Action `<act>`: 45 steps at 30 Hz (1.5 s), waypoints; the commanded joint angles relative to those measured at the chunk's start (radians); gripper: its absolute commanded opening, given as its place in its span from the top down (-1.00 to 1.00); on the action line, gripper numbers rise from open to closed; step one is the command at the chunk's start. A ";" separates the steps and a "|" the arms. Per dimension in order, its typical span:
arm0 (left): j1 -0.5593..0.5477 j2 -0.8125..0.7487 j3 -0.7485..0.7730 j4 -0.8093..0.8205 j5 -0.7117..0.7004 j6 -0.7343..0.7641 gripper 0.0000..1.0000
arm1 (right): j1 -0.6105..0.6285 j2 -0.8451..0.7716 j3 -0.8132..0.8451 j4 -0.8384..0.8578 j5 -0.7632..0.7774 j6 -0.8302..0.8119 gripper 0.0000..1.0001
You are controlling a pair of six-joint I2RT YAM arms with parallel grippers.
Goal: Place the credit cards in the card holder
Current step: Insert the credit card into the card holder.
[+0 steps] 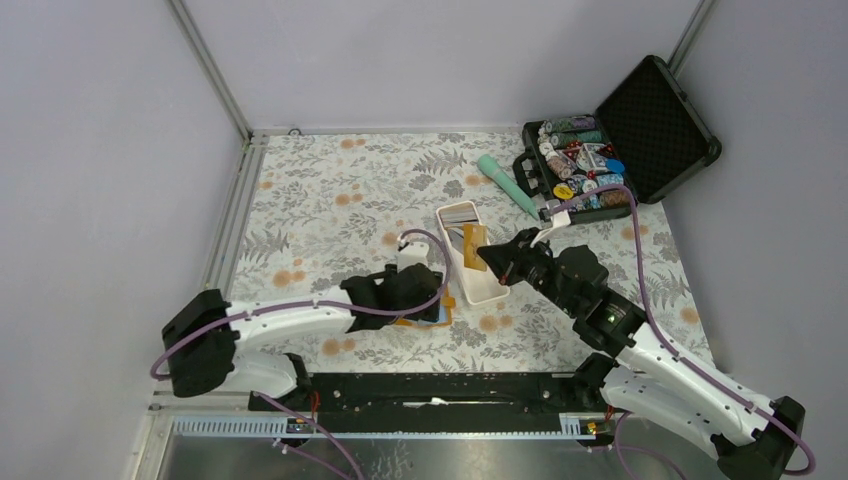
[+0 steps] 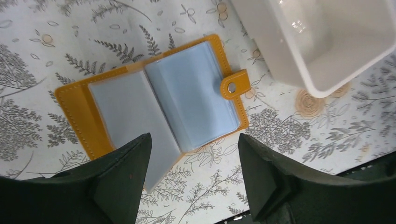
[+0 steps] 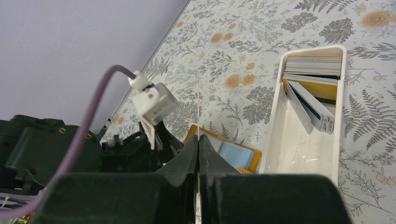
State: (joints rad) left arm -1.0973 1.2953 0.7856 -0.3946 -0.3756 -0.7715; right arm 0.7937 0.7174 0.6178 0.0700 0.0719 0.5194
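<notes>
The orange card holder (image 2: 74, 107) lies open on the floral cloth, its light blue pockets (image 2: 187, 88) up and its snap tab (image 2: 235, 85) on the right. My left gripper (image 2: 194, 142) is open and hovers just over its near edge; in the top view the left gripper (image 1: 420, 288) covers most of the holder (image 1: 437, 314). My right gripper (image 3: 199, 137) is shut on a thin card (image 3: 198, 100) seen edge-on; in the top view this card (image 1: 473, 246) is tan and held above the white tray by the right gripper (image 1: 492, 258). More credit cards (image 3: 312, 70) stand in the tray's far end.
The long white tray (image 1: 487, 297) sits right beside the holder's right side. A black case (image 1: 655, 115) with poker chips (image 1: 575, 160) stands open at the back right, a teal tool (image 1: 508, 183) next to it. A metal rail (image 1: 232, 215) borders the left edge.
</notes>
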 commanded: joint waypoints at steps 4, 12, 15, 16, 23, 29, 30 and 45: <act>-0.045 0.140 0.077 0.048 -0.016 -0.042 -0.55 | 0.006 -0.020 0.005 0.001 0.048 -0.014 1.00; -0.056 0.282 0.134 -0.011 -0.091 -0.076 -0.73 | 0.006 -0.027 0.000 -0.001 0.049 -0.013 1.00; -0.058 0.315 0.144 -0.024 -0.098 -0.078 -0.71 | 0.006 -0.031 -0.005 -0.002 0.048 -0.011 1.00; -0.058 0.322 0.144 -0.025 -0.097 -0.078 -0.69 | 0.006 -0.030 -0.006 -0.003 0.050 -0.009 1.00; -0.058 0.318 0.112 -0.020 -0.086 -0.100 -0.42 | 0.006 -0.032 -0.015 -0.004 0.041 -0.001 1.00; -0.058 0.258 0.066 0.005 -0.069 -0.118 -0.29 | 0.006 -0.017 -0.028 -0.007 0.010 0.014 1.00; -0.058 0.246 0.061 0.005 -0.069 -0.120 -0.29 | 0.006 -0.015 -0.031 -0.007 0.005 0.018 1.00; -0.058 0.156 0.031 -0.007 -0.092 -0.040 -0.22 | 0.006 0.040 -0.037 -0.019 -0.057 0.044 1.00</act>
State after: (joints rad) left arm -1.1511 1.4765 0.8150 -0.4026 -0.4385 -0.8577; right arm 0.7940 0.7570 0.5774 0.0341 0.0319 0.5518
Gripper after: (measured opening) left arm 0.619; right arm 0.020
